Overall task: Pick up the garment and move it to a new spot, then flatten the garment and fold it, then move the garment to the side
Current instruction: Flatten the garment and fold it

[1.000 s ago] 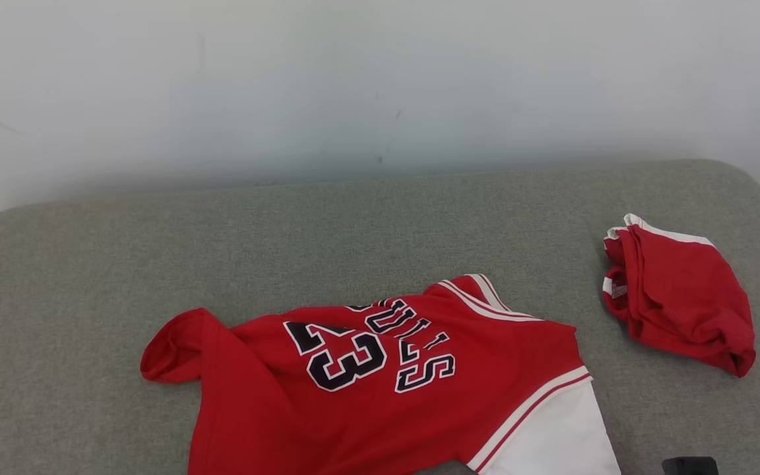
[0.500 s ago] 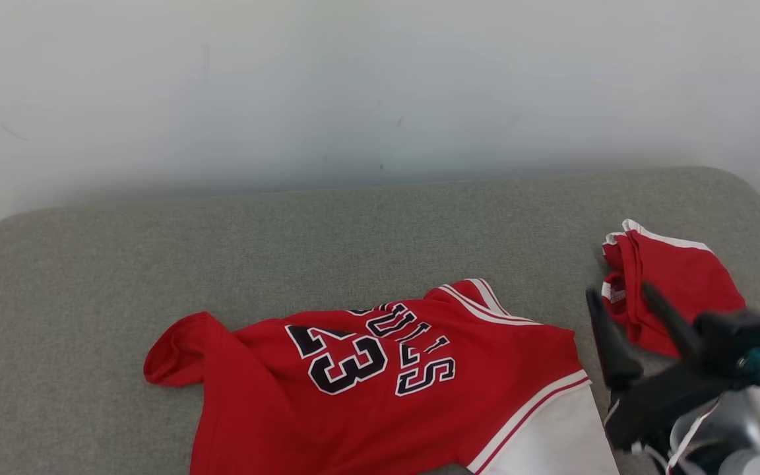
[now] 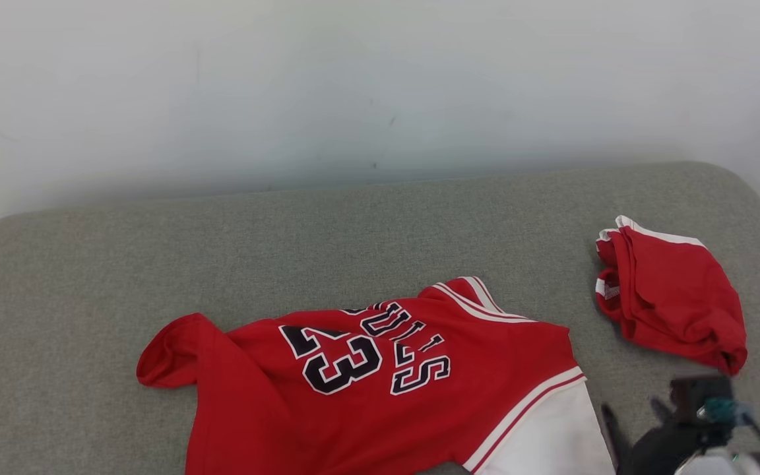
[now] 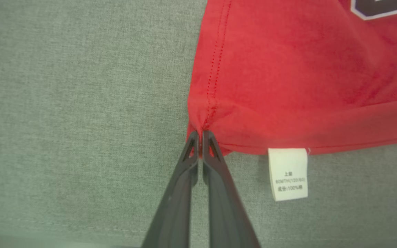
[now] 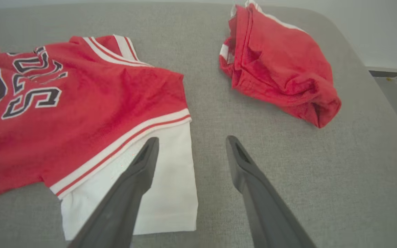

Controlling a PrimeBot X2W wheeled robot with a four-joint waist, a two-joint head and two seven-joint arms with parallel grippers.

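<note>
Jersey (image 4: pixel 288 69) hem corner | left gripper (image 4: pixel 200 135) jaws pinching it | open cushion (image 3: pixel 353 231) beyond

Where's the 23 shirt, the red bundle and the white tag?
shirt (image 3: pixel 337 359), head view, on the number 23.
red bundle (image 3: pixel 673 303), head view, middle of its top.
white tag (image 4: pixel 288 174), left wrist view, on its printed text.

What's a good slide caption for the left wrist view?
Left gripper shut on red jersey hem corner, over grey cushion.
</note>
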